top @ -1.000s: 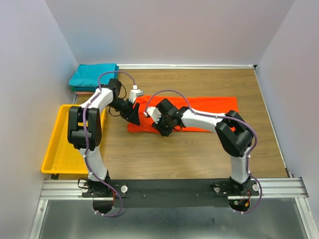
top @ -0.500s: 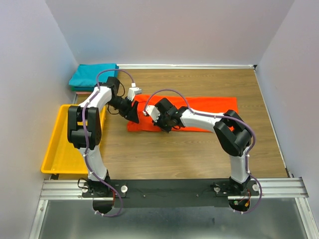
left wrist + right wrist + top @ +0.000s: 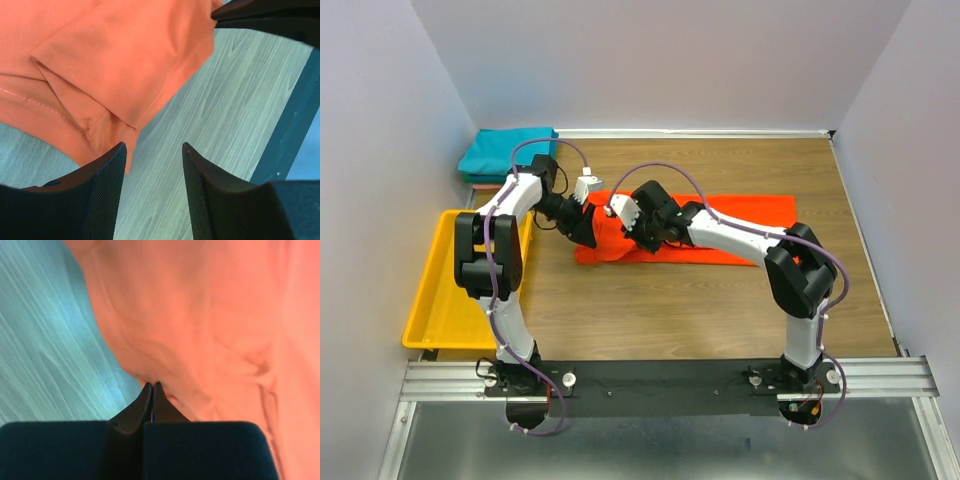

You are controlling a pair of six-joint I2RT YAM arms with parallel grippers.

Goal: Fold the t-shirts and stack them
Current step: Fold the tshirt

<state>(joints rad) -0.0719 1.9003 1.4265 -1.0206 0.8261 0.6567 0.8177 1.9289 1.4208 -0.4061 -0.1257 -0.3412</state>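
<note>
In the top view the left arm (image 3: pixel 490 260) climbs from its base, bends at an elbow toward 11 o'clock, then slants its wrist down toward 4 o'clock. The left gripper (image 3: pixel 588 228) hangs there with its 2 fingers (image 3: pixel 100 200) parted. The right arm (image 3: pixel 750 240) stretches from its folded elbow toward 10 o'clock. The right gripper (image 3: pixel 642 238) has its tips pressed together, pinching the edge of the orange-red t-shirt (image 3: pixel 210 315)

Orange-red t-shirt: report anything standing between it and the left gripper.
Nothing visible does. The open left gripper hangs at the corner of the orange-red t-shirt, with only bare table under the gap between its fingers. The right gripper is shut on the shirt's edge.
</note>
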